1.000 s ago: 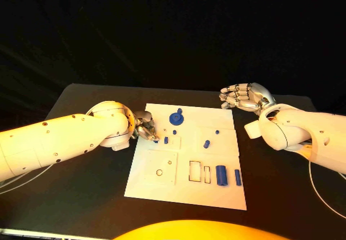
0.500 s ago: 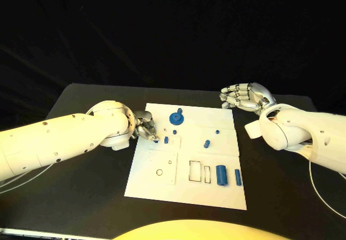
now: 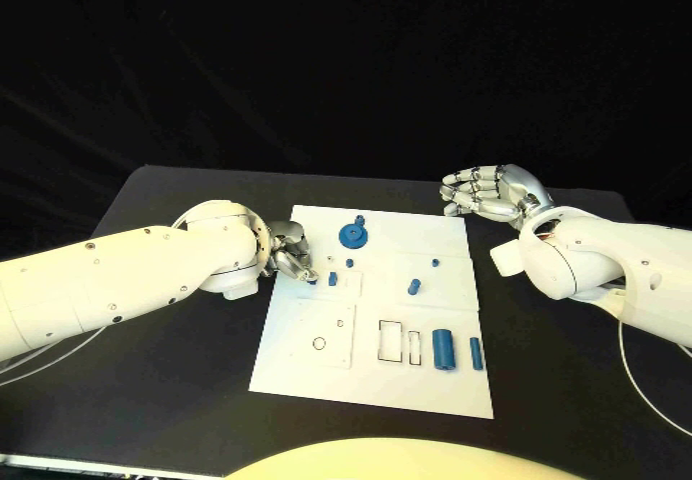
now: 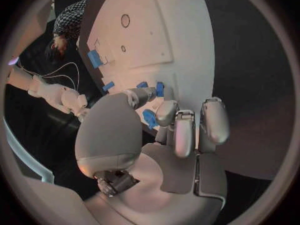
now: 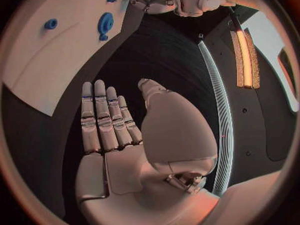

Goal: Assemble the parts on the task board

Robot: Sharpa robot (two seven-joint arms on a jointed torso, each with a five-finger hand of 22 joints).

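Head view: left hand (image 3: 287, 252) fingers (image 4: 177, 130) curled at the task board (image 3: 368, 390) edge, apparently pinching a small blue part (image 3: 332, 280) just beyond their tips, likely mid-insertion, next needing a straight press; right hand (image 3: 490, 193) released, well apart above the desk (image 3: 144, 400).

A black table (image 3: 173, 400) stood before a wholly dark backdrop, its far edge meeting that blackness. Beside the table, in the right wrist view, a dark floor showed, with a long glowing orange strip (image 5: 245, 60) and a pale ribbed curved band (image 5: 220, 110) nearer the table.
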